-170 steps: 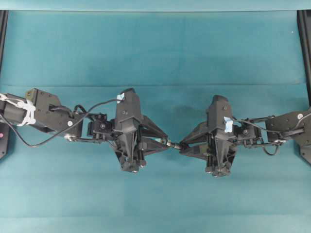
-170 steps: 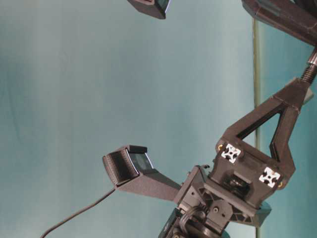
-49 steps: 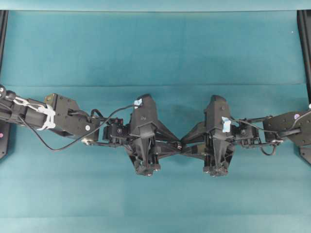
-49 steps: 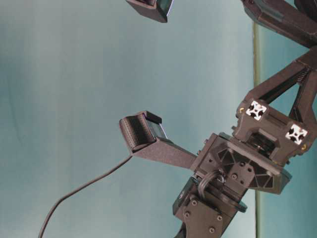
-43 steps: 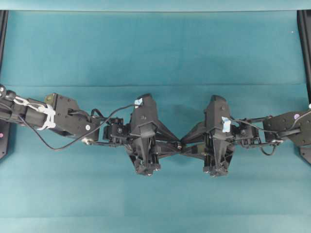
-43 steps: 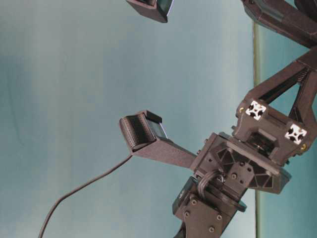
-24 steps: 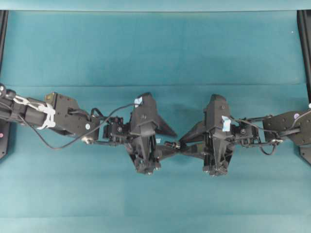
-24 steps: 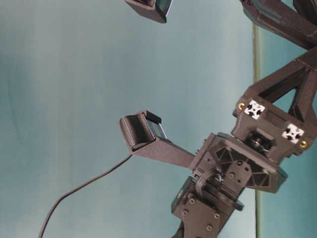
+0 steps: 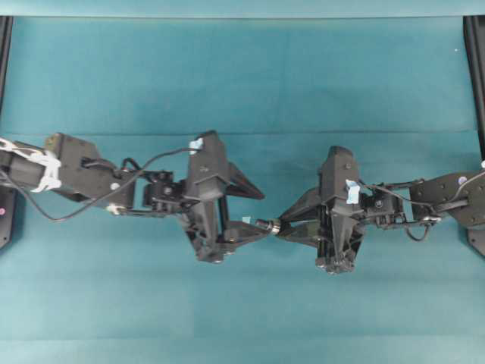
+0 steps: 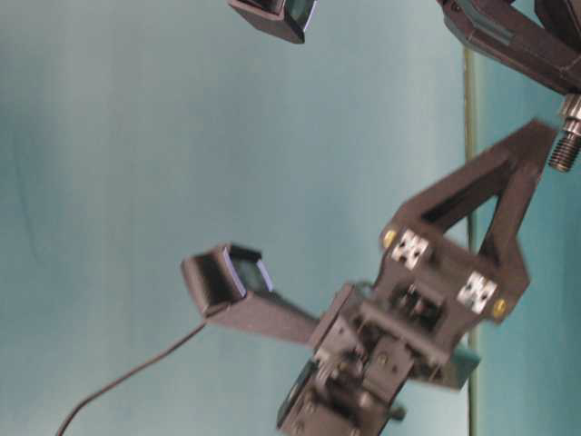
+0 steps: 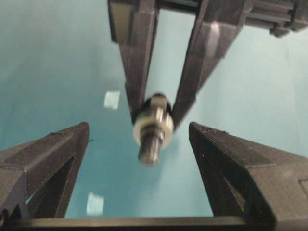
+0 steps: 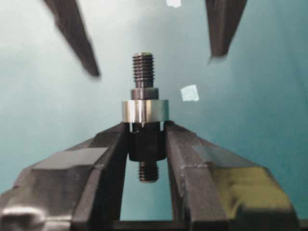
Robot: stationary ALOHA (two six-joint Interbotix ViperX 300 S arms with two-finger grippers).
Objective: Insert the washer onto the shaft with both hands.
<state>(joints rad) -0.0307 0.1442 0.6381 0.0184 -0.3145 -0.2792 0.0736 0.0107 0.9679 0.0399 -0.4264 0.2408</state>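
Observation:
My right gripper (image 12: 146,139) is shut on the dark collar of the shaft (image 12: 143,67), which points at the left arm. The silver washer (image 12: 144,110) sits on the shaft just beyond the fingertips, with the threaded end sticking out past it. In the overhead view the shaft (image 9: 265,225) juts left from the right gripper (image 9: 280,226) above the cloth. My left gripper (image 9: 259,214) stands open just left of it, with nothing between its fingers (image 11: 57,154). The left wrist view shows the washer (image 11: 154,126) and the shaft (image 11: 148,150), blurred, ahead of the open jaws.
Pale blue tape scraps (image 11: 112,99) (image 12: 189,93) lie on the teal cloth (image 9: 242,76) below the grippers. Black frame rails (image 9: 474,68) run down the table's side edges. A cable (image 9: 68,216) loops along the left arm.
The left gripper has opened and drawn back to the left, off the shaft. The washer stays on the shaft. The right gripper has held still.

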